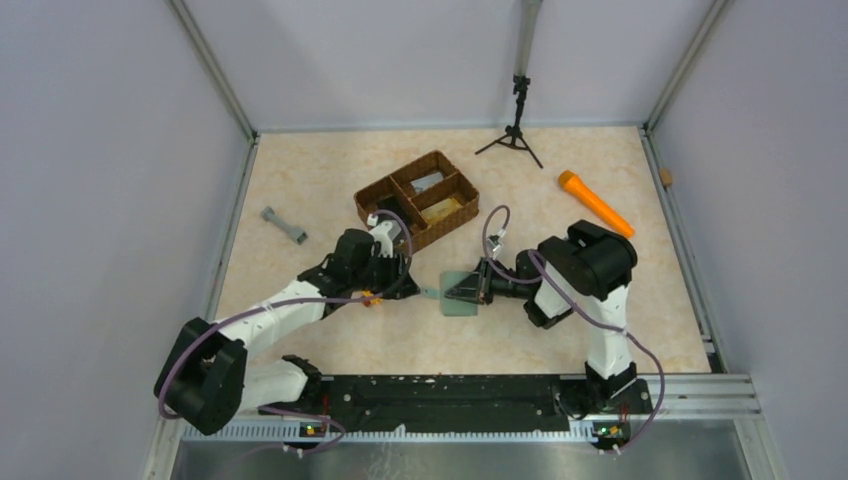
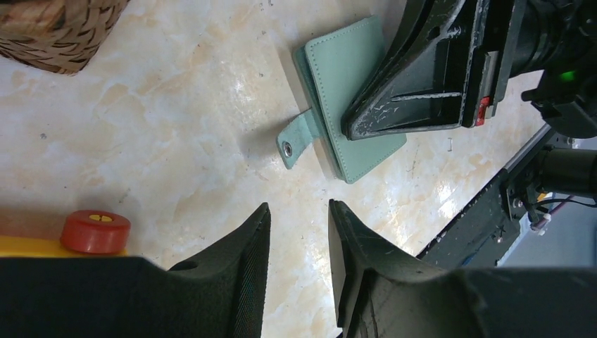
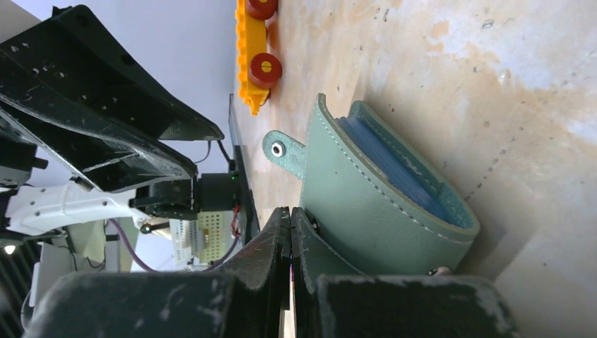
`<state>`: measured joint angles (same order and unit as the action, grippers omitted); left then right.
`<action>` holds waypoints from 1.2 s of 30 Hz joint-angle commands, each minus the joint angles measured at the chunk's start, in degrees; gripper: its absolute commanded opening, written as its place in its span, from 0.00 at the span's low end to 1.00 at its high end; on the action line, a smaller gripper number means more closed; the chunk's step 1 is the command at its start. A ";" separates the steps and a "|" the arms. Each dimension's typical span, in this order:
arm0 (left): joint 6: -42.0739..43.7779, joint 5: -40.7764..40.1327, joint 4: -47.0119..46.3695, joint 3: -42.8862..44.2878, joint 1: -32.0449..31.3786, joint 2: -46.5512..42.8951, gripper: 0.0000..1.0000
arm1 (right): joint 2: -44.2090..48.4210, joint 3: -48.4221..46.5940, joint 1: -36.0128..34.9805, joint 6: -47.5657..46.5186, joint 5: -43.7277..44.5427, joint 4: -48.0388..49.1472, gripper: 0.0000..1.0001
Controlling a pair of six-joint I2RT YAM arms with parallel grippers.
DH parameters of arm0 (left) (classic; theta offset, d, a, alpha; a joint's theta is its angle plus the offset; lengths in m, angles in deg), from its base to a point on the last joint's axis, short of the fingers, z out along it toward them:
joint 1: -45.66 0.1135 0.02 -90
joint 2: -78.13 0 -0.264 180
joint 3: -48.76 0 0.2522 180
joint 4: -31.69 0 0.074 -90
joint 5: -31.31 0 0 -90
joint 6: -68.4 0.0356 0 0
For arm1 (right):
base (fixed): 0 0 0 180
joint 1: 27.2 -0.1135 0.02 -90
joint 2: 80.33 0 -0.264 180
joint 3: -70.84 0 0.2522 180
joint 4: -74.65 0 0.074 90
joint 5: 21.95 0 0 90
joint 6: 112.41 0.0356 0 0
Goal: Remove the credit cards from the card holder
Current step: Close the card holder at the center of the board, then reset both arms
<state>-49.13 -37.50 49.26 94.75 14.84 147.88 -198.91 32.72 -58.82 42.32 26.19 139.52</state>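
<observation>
I have one card holder [image 2: 331, 77] to deal with, lying flat on the table [image 1: 300, 160] near the middle, nearer than the basket [image 1: 372, 210] and between my two grippers, with its snap tab [image 3: 280, 150] pointing left. It looks light and soft. The stitched cover bows up off the blue pockets [image 3: 394, 165], so I expect it to flex and slide on the smooth top unless one side is pinned. The loose cover edge or the tab looks like the best place to take hold. The right gripper [image 3: 290, 215] has its fingers pressed together against that cover. I cannot tell whether any edge is caught between them. The left gripper [image 2: 299, 215] hovers just left of the tab, fingers apart around nothing. I can count no credit cards: the pockets hide whatever is inside, and I would guess anything there is thin, stiff and slick. Beside the left gripper lies one yellow toy piece [image 3: 246, 42] with two red wheels.
</observation>
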 commanded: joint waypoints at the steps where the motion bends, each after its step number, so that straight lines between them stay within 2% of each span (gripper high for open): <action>1: 0.85 -0.03 0.03 -0.35 0.83 -3.70 0.39 | -1.20 1.67 1.47 1.37 0.16 7.40 0.00; 5: 1.15 -2.31 2.25 0.42 1.68 -6.17 0.40 | 8.08 0.49 1.53 -1.71 -1.10 -1.87 0.00; 8: 0.97 -5.92 2.77 0.50 3.63 -10.22 0.48 | 15.32 -1.39 2.05 -4.15 -2.65 -9.06 0.00; 10: 1.24 -9.31 3.42 0.54 4.55 -13.80 0.54 | 20.32 -3.18 2.78 -8.89 -1.44 -18.70 0.00; 12: 2.09 -14.45 5.35 1.24 4.96 -16.68 0.61 | 25.76 -5.80 3.30 -16.51 2.57 -32.74 0.02; 13: 2.54 -17.83 6.45 1.65 5.05 -17.99 0.68 | 28.16 -7.21 3.62 -20.13 4.92 -39.88 0.06; 15: 2.82 -26.93 8.69 2.65 5.37 -20.61 0.96 | 33.45 -9.12 4.38 -26.77 10.10 -50.13 0.11; 18: 3.22 -39.51 9.21 2.69 6.08 -24.07 0.99 | 44.80 -8.57 5.48 -33.63 21.59 -59.07 0.22; 20: 4.18 -44.17 7.87 2.04 6.94 -25.62 0.99 | 52.27 -7.01 5.99 -37.21 30.56 -62.19 0.32; 22: 5.26 -47.02 5.70 1.25 8.06 -26.52 0.99 | 58.75 -5.44 6.33 -39.35 39.89 -64.63 0.51; 24: 6.54 -49.92 2.94 0.13 9.12 -26.73 0.99 | 63.75 -3.87 6.47 -41.50 50.21 -65.92 0.66; 27: 10.08 -55.27 -2.76 -1.97 10.58 -25.64 0.99 | 67.50 -3.71 6.41 -45.50 65.39 -68.99 0.80; 31: 17.91 -56.31 -16.83 -6.71 13.89 -21.63 0.99 | 69.32 2.56 6.95 -55.15 75.52 -59.37 0.81; 36: 17.39 -51.10 -26.68 -10.29 23.60 -14.90 0.99 | 71.45 16.86 12.91 -63.89 70.69 -33.51 0.80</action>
<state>-34.12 -89.89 36.32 87.08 32.12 129.35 -129.12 41.44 -50.47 -11.31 93.55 85.84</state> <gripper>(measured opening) 0.986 0.809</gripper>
